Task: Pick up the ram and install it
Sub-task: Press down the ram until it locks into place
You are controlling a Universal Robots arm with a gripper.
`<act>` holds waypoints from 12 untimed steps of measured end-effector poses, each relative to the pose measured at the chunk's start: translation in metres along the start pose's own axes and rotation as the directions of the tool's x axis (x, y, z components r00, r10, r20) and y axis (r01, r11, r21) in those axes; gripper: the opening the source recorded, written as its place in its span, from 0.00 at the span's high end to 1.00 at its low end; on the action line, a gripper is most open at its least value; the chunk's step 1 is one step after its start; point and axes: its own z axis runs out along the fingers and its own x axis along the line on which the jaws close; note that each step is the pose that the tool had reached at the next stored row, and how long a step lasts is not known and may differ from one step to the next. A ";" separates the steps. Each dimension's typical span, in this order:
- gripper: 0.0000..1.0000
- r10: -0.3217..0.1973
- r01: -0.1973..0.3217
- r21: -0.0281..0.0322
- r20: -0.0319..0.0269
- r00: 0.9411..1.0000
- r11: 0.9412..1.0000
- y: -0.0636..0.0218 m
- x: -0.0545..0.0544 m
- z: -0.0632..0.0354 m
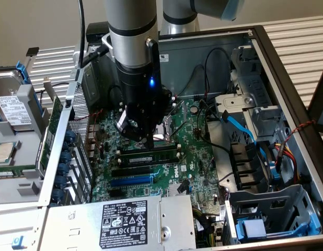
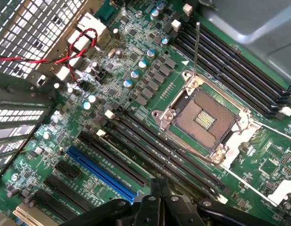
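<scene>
The ram (image 1: 149, 157), a narrow green stick with dark chips, stands on edge in a black memory slot of the green motherboard (image 1: 198, 157) inside the open computer case. My gripper (image 1: 147, 140) hangs just above it, fingertips close to its upper edge. In the wrist view the dark fingers (image 2: 154, 190) are pressed together over the row of long black memory slots (image 2: 159, 153), and nothing shows between them. I cannot pick out the ram in the wrist view.
An open CPU socket (image 2: 204, 120) with its thin lever lies beside the slots. A blue expansion slot (image 2: 101, 172) lies on their other side. The grey power supply (image 1: 125, 219) sits at the front. Cables (image 1: 240, 125) and a drive cage (image 1: 266, 209) fill the exterior view's right.
</scene>
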 end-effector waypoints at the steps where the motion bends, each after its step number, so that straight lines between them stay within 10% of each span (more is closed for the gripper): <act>1: 0.89 0.015 -0.015 0.000 0.000 1.000 1.000 0.0000 0.000 0.0001; 12: 0.89 0.177 -0.177 0.004 -0.001 0.984 0.984 0.0000 0.000 0.0012</act>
